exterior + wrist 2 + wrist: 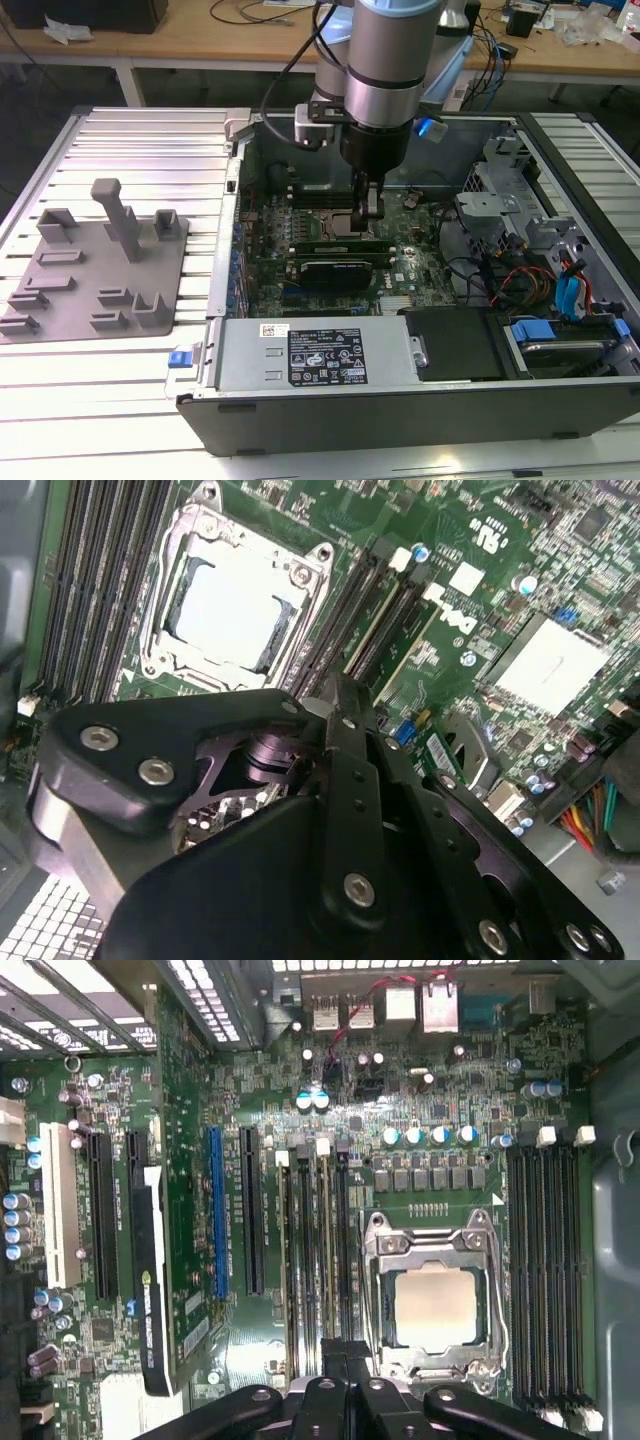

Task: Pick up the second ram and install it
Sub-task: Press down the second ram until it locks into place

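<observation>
- The gripper [371,213] is lowered into the open computer case [400,400], with its fingertips just above the motherboard [300,215] beside the CPU socket [436,1305].
- In both wrist views the black fingers [345,1360] sit close together over the bank of memory slots [315,1260] next to the socket, in line with the slots, as suits pressing a stick straight down.
- I cannot tell whether the fingers clamp anything. They look nearly closed, but the fingertips hide whatever is between them.
- The second ram [395,630] appears to be the green stick standing on edge in one of those slots, running away from the fingertips. Whether it is fully seated, or its end latches are closed, I cannot tell.
- The black expansion card [340,268] stands in its own slot in front of the gripper, apart from it.
- The grey fixture tray [100,270] lies on the slatted table at the exterior view's left, and I make out no green stick in its holders.
</observation>
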